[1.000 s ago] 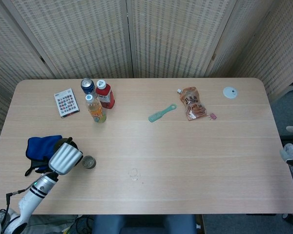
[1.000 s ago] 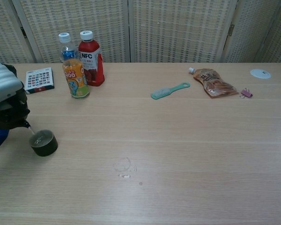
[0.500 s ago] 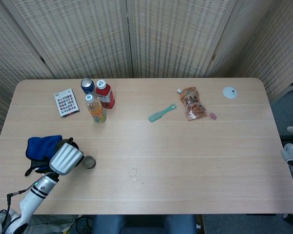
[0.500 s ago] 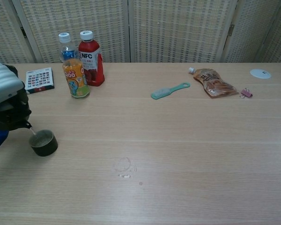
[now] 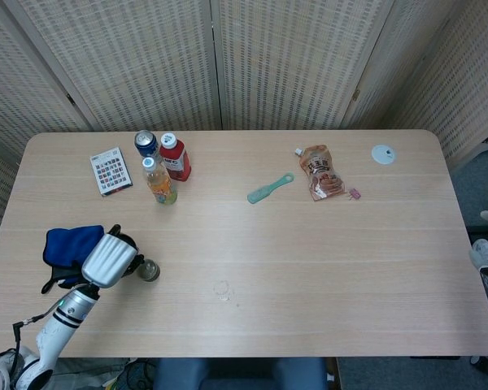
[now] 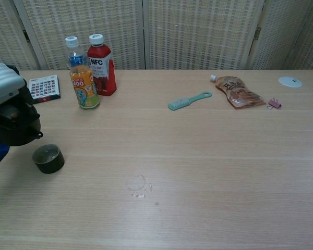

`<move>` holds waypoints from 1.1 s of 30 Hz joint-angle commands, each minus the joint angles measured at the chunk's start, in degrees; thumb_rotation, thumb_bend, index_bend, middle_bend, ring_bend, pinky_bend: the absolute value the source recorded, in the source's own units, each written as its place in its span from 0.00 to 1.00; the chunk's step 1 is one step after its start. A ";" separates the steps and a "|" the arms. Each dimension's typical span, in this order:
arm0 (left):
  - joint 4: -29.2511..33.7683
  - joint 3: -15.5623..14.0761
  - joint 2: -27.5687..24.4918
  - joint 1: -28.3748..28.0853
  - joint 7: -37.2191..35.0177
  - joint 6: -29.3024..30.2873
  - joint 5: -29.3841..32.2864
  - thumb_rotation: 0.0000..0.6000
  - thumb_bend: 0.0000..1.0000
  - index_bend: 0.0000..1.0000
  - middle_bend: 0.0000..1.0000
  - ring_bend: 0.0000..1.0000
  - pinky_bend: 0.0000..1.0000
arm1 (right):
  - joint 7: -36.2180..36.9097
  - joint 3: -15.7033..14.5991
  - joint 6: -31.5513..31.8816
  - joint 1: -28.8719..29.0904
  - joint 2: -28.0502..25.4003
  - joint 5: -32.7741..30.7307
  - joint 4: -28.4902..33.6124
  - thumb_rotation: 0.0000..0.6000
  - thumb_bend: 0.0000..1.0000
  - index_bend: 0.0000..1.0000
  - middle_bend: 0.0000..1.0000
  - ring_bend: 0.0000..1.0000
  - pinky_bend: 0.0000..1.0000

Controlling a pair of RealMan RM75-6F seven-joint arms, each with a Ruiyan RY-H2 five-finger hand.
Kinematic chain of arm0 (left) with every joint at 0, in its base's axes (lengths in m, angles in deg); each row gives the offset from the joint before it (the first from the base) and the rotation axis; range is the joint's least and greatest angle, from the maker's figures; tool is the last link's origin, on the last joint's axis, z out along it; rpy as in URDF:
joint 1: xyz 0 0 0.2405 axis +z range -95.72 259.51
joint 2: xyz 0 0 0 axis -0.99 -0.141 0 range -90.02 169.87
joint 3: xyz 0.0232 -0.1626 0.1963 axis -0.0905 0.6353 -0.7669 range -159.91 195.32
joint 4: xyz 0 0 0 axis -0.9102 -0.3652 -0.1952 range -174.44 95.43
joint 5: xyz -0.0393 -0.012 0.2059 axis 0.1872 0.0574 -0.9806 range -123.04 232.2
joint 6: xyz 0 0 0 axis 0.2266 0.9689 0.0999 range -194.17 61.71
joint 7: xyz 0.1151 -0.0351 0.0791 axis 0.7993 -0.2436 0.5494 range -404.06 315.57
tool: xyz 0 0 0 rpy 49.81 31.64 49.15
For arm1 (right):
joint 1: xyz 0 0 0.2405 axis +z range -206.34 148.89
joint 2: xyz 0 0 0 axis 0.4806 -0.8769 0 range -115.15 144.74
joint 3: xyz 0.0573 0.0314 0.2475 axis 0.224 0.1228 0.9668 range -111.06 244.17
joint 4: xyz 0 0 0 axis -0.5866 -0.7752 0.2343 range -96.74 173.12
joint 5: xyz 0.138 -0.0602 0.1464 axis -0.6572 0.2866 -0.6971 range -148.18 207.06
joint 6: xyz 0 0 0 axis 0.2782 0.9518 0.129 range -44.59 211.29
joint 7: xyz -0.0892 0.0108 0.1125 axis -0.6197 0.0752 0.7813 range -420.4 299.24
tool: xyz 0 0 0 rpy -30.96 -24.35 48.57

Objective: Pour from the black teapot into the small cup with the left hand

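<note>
- Left hand (image 6: 2,83) gripping black teapot (image 6: 14,126), fingers hidden behind the hand's back.
- Teapot hovering just above-left of small cup (image 6: 47,158), standing on table (image 6: 198,156) near blue cloth (image 5: 69,245).

Red NFC bottle (image 6: 100,65), orange drink bottle (image 6: 82,76), blue can (image 5: 145,143) grouped far left; colour card (image 5: 111,171) beside. Teal brush (image 6: 189,100), snack pouch (image 6: 239,93), white disc (image 6: 290,81) right. Blue cloth (image 5: 68,244) near left edge.
</note>
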 commanded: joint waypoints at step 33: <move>-1.97 12.27 1.84 -3.69 -28.84 -10.94 22.27 0.55 0.28 1.00 1.00 0.96 0.44 | 1.05 -0.08 0.06 -0.48 0.17 -0.25 -0.57 1.00 0.16 0.32 0.22 0.20 0.17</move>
